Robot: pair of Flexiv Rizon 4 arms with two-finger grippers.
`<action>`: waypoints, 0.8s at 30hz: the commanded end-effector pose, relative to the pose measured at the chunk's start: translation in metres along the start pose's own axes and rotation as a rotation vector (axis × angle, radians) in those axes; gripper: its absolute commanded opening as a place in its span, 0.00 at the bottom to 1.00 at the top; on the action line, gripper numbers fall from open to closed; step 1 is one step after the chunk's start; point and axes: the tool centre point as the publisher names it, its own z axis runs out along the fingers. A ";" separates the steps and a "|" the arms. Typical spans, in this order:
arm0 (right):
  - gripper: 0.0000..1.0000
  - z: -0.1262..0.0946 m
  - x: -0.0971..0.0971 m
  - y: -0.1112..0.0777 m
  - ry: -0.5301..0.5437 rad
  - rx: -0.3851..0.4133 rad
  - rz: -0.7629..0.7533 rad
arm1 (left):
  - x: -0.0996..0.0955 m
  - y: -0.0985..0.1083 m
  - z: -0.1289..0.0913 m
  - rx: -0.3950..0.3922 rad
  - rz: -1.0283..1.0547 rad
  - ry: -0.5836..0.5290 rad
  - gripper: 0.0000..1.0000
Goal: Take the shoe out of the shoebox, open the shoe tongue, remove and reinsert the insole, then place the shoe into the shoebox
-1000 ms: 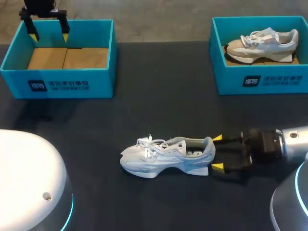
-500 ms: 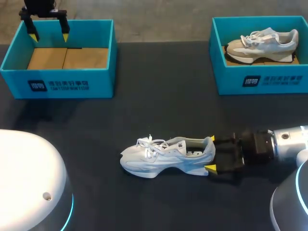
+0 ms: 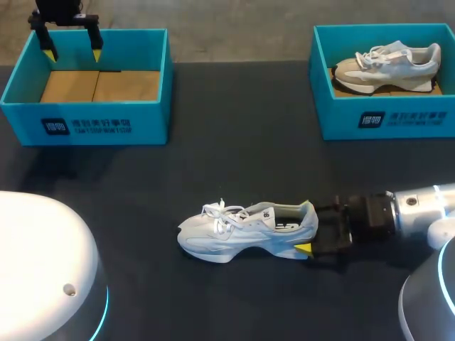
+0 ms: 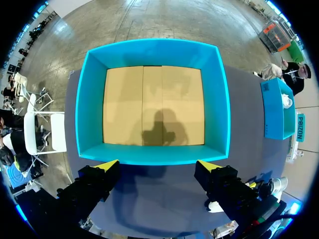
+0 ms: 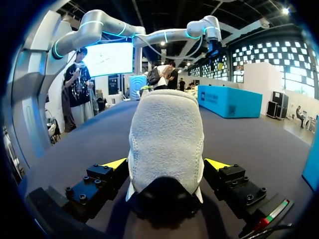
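The head camera sits high above and behind the robot. It looks down on the whole table [image 3: 234, 128], from near edge to far edge. The left wrist camera hangs over the far left corner, facing straight down into the empty shoebox [image 4: 154, 52], close enough that it fills the middle of the view. The right wrist camera lies low by the near edge, facing level across the tabletop, right behind the shoe [image 5: 166, 134] heel. The head view shares the box with one and the shoe with the other.

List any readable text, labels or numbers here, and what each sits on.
Left shoebox, front wall: white logo and line of print, too blurred to quote.
Right shoebox, front wall: same print, too blurred.
Shoe on the table, tongue: dark mark, unreadable.
No legible numbers.
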 end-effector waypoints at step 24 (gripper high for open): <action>0.11 0.019 0.003 -0.002 0.028 -0.008 -0.014 | 0.000 0.000 0.000 0.000 0.000 0.000 1.00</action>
